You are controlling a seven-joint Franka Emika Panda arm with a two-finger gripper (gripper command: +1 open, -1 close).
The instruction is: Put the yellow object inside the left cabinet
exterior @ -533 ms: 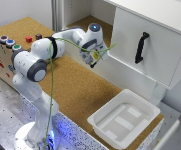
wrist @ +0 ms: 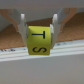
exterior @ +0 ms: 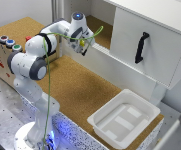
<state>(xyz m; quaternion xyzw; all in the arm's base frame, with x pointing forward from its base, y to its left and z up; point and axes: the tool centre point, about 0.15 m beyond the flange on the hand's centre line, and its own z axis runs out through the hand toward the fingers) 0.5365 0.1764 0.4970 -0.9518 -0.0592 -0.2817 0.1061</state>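
Between closed fingers, yellow object

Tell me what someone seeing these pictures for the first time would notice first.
Most likely the white arm stretching over the cork counter towards the open left cabinet, with its gripper at the cabinet's front edge. The wrist view shows the gripper closed on a yellow cube with black letters on it. Next, the white door with a black handle at the exterior view's right, and the white tray low on the counter.
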